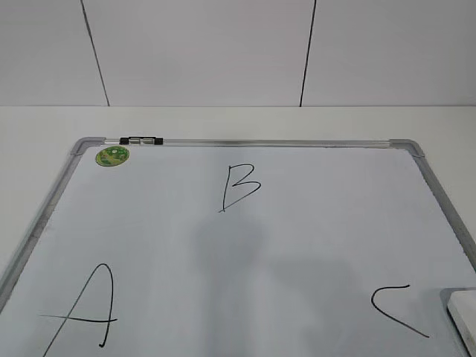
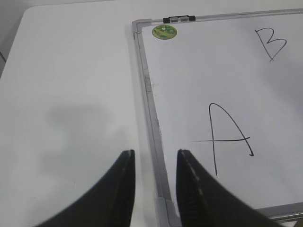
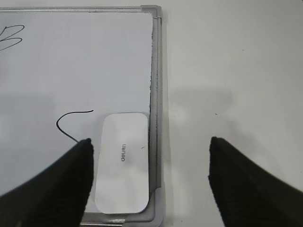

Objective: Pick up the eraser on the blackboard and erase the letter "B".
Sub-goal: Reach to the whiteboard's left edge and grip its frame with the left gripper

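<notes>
The blackboard (image 1: pixel 245 245) is a white board with a silver frame, lying flat. The letter "B" (image 1: pixel 239 186) is drawn near its top middle; it also shows in the left wrist view (image 2: pixel 271 43) and partly in the right wrist view (image 3: pixel 12 38). The eraser (image 3: pixel 123 161), a white rounded block with small print, lies in the board's near right corner and peeks in at the exterior view's edge (image 1: pixel 462 316). My right gripper (image 3: pixel 150 150) is open above it, its left finger beside the eraser. My left gripper (image 2: pixel 155 158) is open over the board's left frame. Neither gripper shows in the exterior view.
A large "A" (image 1: pixel 83 312) is at the board's near left and a "C" (image 1: pixel 398 309) at the near right, close to the eraser. A round green sticker (image 1: pixel 112 155) and a black clip (image 1: pixel 145 140) sit at the top left. White table (image 2: pixel 71 94) surrounds the board.
</notes>
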Robot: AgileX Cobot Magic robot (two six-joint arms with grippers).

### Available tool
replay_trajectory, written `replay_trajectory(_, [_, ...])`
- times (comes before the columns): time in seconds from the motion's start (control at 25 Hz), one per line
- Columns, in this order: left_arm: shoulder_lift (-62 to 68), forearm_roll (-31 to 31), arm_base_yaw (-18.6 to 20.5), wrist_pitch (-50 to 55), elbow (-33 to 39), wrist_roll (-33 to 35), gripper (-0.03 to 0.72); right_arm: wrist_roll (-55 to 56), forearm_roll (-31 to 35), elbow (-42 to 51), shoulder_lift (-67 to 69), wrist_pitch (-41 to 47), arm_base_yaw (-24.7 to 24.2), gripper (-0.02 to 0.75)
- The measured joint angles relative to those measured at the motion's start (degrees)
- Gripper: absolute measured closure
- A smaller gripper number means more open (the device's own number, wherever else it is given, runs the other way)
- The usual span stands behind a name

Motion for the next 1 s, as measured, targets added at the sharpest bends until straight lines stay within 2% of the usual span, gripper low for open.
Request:
replay_trajectory(0.16, [1.2, 0.1, 0.0, -0.1, -0.1, 0.0, 0.462, 1.1, 0.0, -2.0, 5.5, 0.1, 0.0, 0.153])
replay_trajectory(0.32, [9.1, 0.1, 0.0, -0.2, -2.6, 0.0, 0.461, 2.3, 0.0, -5.5, 12.7, 0.4, 0.0, 0.153])
replay_trajectory(0.52, [24.6, 0.2, 0.0, -1.3, -7.4, -1.5, 0.461, 4.6, 0.0, -8.0, 23.5, 4.4, 0.0, 0.153])
replay_trajectory(0.72, [42.8, 0.2, 0.0, -1.5, -13.3, -3.1, 0.459, 5.1, 1.3, -8.5, 32.0, 4.8, 0.0, 0.153])
replay_trajectory(1.0, [67.0, 0.3, 0.0, -1.2, -25.4, -3.4, 0.456, 5.2, 4.9, -8.6, 38.0, 4.8, 0.0, 0.153])
